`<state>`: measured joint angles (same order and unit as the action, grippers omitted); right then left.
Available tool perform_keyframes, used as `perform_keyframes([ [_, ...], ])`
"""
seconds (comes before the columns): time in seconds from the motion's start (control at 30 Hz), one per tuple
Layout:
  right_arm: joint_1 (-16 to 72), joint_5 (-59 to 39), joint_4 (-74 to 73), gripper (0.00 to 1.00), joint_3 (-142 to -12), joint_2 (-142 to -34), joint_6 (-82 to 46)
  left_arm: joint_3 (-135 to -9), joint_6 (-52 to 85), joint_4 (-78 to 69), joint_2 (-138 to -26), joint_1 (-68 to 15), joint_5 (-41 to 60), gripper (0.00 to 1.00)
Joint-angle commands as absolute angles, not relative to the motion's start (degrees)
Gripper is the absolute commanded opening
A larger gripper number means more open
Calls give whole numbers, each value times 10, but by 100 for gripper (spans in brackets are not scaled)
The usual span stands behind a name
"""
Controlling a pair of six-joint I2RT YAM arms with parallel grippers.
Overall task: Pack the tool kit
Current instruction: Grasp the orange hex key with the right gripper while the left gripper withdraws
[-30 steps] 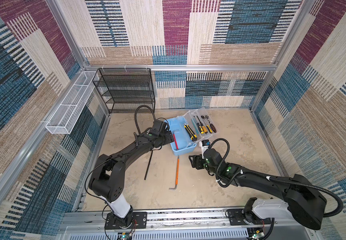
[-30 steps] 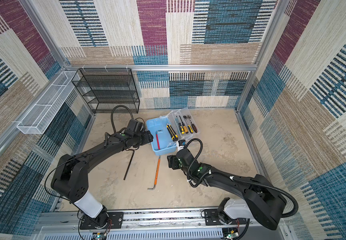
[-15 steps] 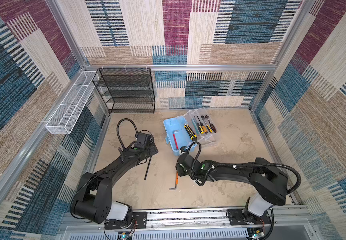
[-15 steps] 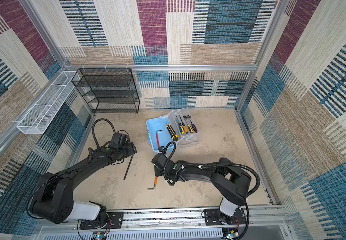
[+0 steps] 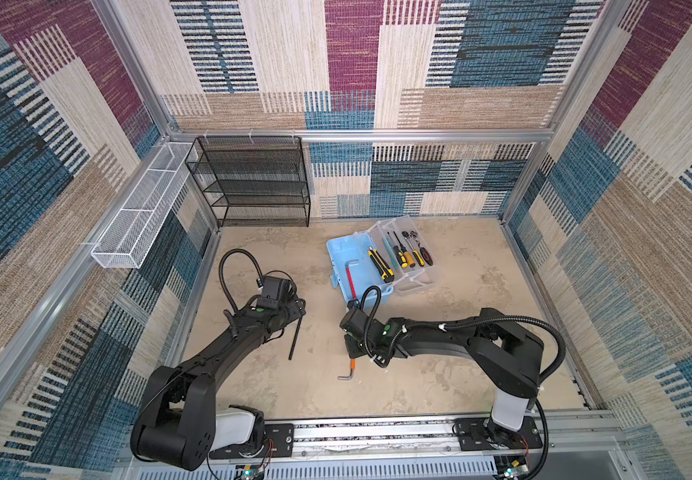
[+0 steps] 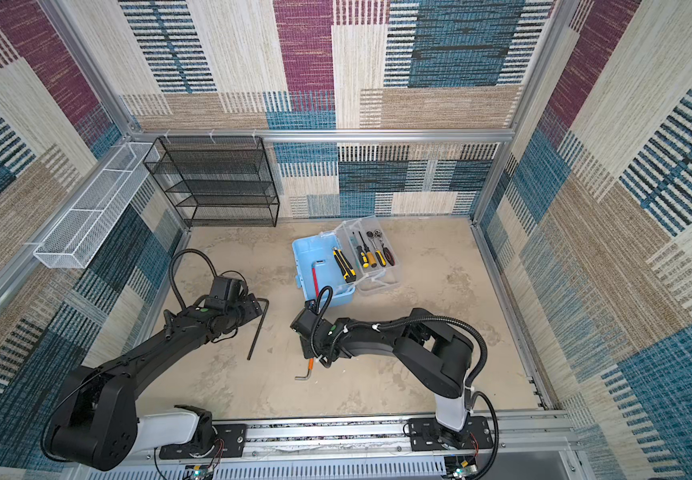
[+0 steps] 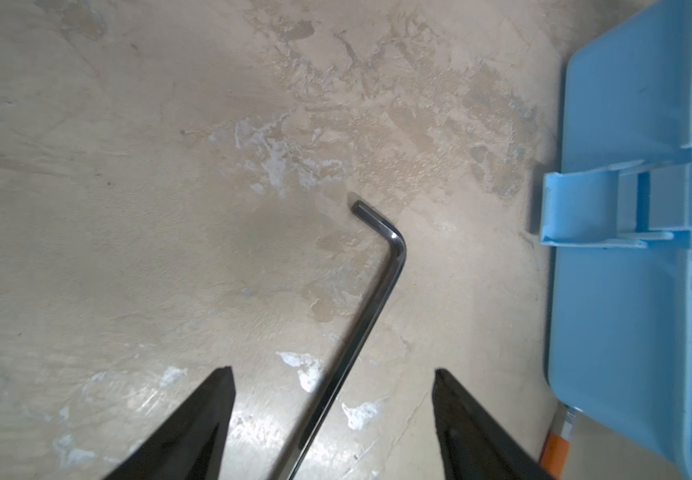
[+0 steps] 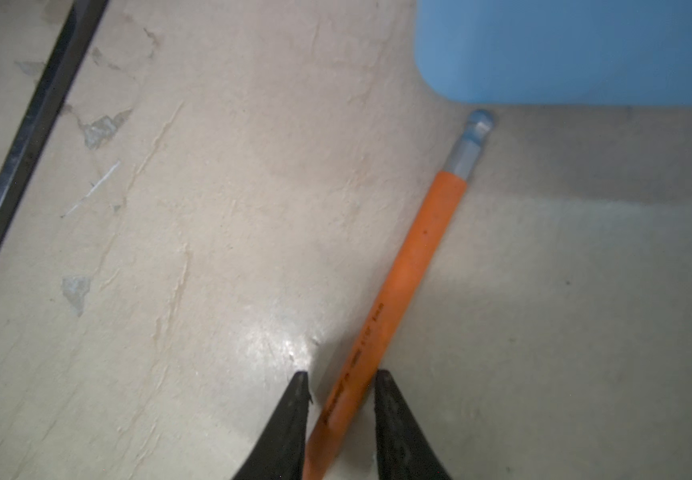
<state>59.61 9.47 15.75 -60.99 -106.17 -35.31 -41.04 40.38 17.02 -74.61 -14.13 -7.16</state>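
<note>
The left pincer (image 7: pixel 332 370) stands wide, its fingers (image 7: pixel 194 432) well apart above the floor (image 7: pixel 128 208). The black key (image 7: pixel 381 291) runs between them, touching neither, with its bent end out ahead of the tips. Off to one side of this pincer is the box (image 7: pixel 626 291), with its latch (image 7: pixel 576 208) on the wall facing it. The right pincer (image 8: pixel 342 372) is narrow, fingers close on either side of the orange key (image 8: pixel 414 253), which lies on the floor. A sliver of floor shows beside one finger, so I cannot tell whether it grips. The key's bare tip points ahead at the box wall just beyond. In both top views the box lies open beyond the right pincer with a red key (image 5: pixel 351 278) inside. Screwdrivers (image 5: pixel 408 253) lie in the clear lid (image 5: pixel 419 282) beside it.
</note>
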Motion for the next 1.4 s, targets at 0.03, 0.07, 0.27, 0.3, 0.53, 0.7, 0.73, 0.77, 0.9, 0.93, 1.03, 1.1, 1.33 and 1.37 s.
perform_keyframes([
  [0.03,597,75,211,23,-602,-1072,-332,-403,400,175,-732,-134,-84,78],
  [0.07,597,77,211,21,-601,-1071,-324,-401,400,174,-729,-133,-85,78],
  [0.27,596,76,192,11,-608,-1060,-265,-388,405,175,-724,-123,-78,78],
  [0.3,597,76,191,10,-612,-1061,-255,-387,407,175,-724,-122,-77,78],
  [0.53,596,85,180,0,-630,-1068,-213,-381,399,186,-713,-119,-79,78],
  [0.7,592,90,150,0,-624,-1050,-209,-391,359,210,-711,-119,-76,76],
  [0.73,590,90,146,0,-624,-1048,-208,-391,352,214,-712,-119,-74,75],
  [0.77,589,91,143,0,-624,-1047,-206,-392,347,217,-713,-119,-72,75],
  [0.9,582,84,128,0,-624,-1037,-198,-388,337,221,-723,-120,-65,74],
  [0.93,579,80,123,0,-624,-1033,-196,-386,337,221,-725,-120,-63,74],
  [1.03,572,67,104,0,-617,-1018,-193,-385,339,219,-735,-120,-56,73],
  [1.1,567,59,95,0,-615,-1008,-191,-387,337,217,-741,-120,-52,73],
  [1.33,556,74,95,0,-633,-981,-177,-396,327,214,-758,-120,-40,71],
  [1.37,556,79,97,0,-638,-980,-174,-396,326,212,-759,-120,-37,70],
])
